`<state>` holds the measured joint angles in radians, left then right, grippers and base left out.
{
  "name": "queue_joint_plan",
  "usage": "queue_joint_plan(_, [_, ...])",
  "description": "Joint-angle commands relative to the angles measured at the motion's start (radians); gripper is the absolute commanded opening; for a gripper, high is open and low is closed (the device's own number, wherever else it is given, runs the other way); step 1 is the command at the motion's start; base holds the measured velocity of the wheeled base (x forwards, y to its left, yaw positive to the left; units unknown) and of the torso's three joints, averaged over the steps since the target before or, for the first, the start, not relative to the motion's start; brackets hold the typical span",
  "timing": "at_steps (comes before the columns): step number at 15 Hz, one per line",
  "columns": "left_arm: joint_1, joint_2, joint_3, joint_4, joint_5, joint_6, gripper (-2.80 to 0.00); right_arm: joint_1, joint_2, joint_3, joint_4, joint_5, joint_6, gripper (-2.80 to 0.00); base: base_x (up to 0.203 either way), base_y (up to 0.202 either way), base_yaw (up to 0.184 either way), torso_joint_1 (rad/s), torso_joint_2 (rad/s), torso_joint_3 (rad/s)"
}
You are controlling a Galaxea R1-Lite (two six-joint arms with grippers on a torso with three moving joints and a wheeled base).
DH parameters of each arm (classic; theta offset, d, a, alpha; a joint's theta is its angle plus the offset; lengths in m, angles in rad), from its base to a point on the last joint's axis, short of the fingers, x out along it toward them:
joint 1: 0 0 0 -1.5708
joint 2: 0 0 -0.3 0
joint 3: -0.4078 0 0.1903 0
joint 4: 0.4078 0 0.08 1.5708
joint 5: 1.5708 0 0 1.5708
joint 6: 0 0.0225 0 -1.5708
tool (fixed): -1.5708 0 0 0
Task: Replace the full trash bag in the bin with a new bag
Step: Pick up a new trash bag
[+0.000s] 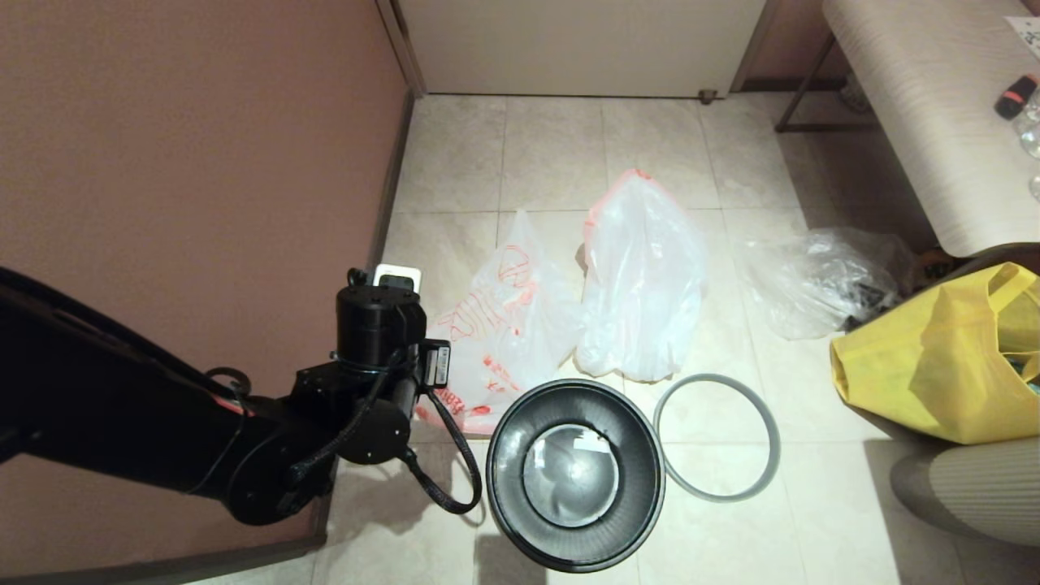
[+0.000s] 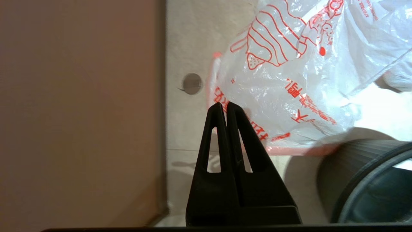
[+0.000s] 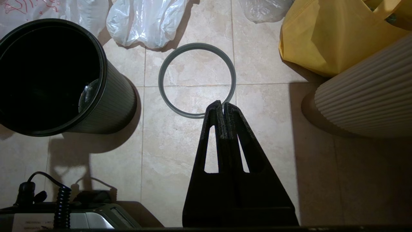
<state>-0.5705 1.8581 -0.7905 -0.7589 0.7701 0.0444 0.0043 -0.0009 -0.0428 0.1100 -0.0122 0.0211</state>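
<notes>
The black bin (image 1: 508,463) stands on the tiled floor with no bag in it, and its grey ring (image 1: 773,439) lies flat to its right. Beyond the bin lies the full trash bag (image 1: 642,276), milky white and bulky. To that bag's left lies the new bag (image 1: 500,325), with red print. My left gripper (image 2: 224,104) is shut and empty, hanging over the new bag's (image 2: 289,80) pink edge, beside the bin (image 2: 354,161). My right gripper (image 3: 222,104) is also shut and empty, above the near edge of the ring (image 3: 161,80), right of the bin (image 3: 119,103).
A brown wall (image 1: 187,162) runs close along the left, behind my left arm (image 1: 378,357). A clear plastic bag (image 1: 821,280), a yellow tote (image 1: 934,366) and a ribbed cream seat (image 1: 967,487) crowd the right, under a bench (image 1: 918,106).
</notes>
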Motion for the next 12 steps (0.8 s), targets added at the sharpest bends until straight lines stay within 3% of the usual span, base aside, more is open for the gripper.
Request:
queue_joint_plan(1, [-0.005, 0.083, -0.027, -0.007, -0.002, -0.023, -2.8, 0.0, 0.001, 0.0, 0.0, 0.0, 0.0, -2.8, 0.0, 0.0, 0.0, 0.0, 0.0, 0.0])
queue_joint_plan(3, [0.013, 0.209, -0.122, -0.009, -0.008, -0.052, -2.8, 0.0, 0.001, 0.0, 0.0, 0.0, 0.0, -2.8, 0.0, 0.0, 0.0, 0.0, 0.0, 0.0])
queue_joint_plan(4, [0.027, 0.278, -0.194, -0.01, -0.008, -0.06, 0.0, 0.0, 0.001, 0.0, 0.0, 0.0, 0.0, -2.8, 0.0, 0.0, 0.0, 0.0, 0.0, 0.0])
queue_joint_plan(12, [0.077, 0.822, -0.924, 0.068, -0.046, -0.067, 0.0, 0.0, 0.001, 0.0, 0.0, 0.0, 0.0, -2.8, 0.0, 0.0, 0.0, 0.0, 0.0, 0.0])
